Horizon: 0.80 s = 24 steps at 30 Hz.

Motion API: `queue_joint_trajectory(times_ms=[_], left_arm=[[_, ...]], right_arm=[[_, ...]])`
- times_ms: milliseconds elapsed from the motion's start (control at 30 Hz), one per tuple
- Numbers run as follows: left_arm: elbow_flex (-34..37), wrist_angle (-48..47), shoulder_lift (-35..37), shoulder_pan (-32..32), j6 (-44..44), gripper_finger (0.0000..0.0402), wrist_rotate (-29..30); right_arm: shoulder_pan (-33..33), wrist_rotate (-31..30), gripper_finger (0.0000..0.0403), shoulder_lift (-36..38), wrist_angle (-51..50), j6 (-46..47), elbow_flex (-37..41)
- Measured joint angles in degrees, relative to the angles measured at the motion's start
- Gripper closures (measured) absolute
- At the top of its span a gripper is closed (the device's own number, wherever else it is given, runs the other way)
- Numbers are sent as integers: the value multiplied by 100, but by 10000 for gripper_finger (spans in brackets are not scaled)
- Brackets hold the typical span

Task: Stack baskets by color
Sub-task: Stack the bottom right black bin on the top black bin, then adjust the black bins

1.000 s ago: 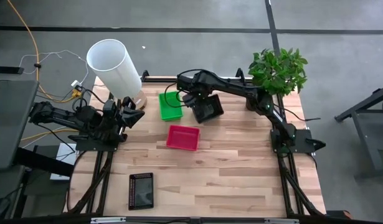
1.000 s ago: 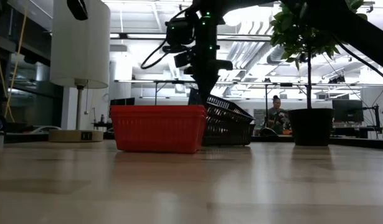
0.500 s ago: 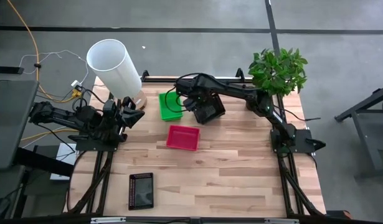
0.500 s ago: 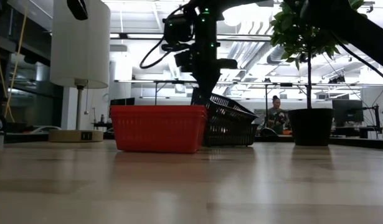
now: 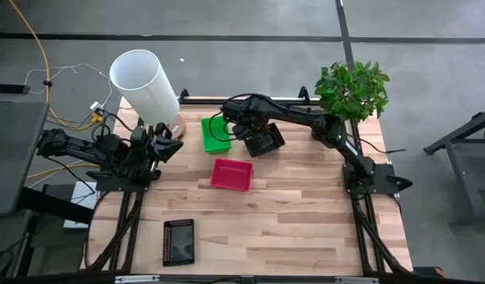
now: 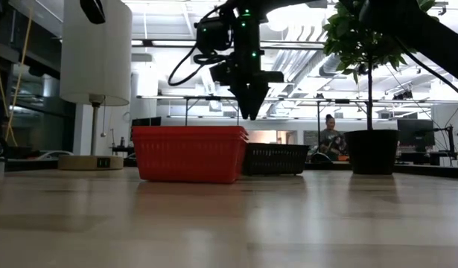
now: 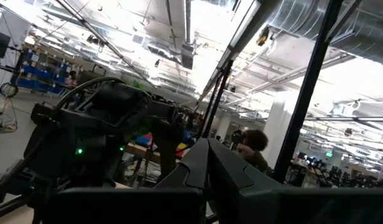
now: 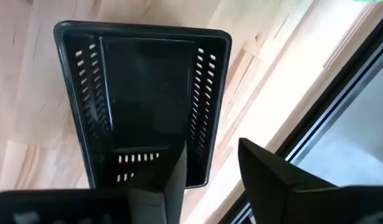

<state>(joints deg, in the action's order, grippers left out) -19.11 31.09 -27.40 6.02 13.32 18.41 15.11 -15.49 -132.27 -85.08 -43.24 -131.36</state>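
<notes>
Behind pink basket (image 6: 189, 154): black basket (image 6: 278, 158) half-hidden

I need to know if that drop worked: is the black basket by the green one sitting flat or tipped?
Flat. In the low view the black basket rests level on the table.

Matt perforated plastic black basket (image 8: 144, 99), pale smooth wood-plank table (image 5: 305, 229), matt white cylinder (image 5: 143, 83)

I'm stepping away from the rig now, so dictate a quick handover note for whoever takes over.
Right gripper: open, hovering just above the black mesh plastic basket, which sits flat at the table's back.
Left gripper: shut, parked at the left edge.
Green mesh basket sits beside that black one; magenta-pink basket mid-table; second black basket alone at front.
Left: bring the front black basket onto the back one.
</notes>
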Motion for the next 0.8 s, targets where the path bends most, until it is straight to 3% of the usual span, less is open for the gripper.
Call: queue_joint_trajectory(times_ms=[267, 367, 500, 667, 800], left_arm=[[0, 0, 1, 2, 0, 401, 0], [0, 0, -1, 2, 0, 401, -2], [0, -19, 1, 2, 0, 401, -2], [0, -46, -2, 2, -1, 401, -4], [0, -50, 1, 2, -2, 401, -4]], right_arm=[[-1, -6, 260, 39, -166, 900, 6], [2, 382, 295, 157, -190, 1603, -3], [-45, 1536, 385, 338, -122, 2454, -14], [-368, 1826, 398, 370, -36, 2781, 38], [-622, 1965, 401, 498, 373, 2942, 548]])
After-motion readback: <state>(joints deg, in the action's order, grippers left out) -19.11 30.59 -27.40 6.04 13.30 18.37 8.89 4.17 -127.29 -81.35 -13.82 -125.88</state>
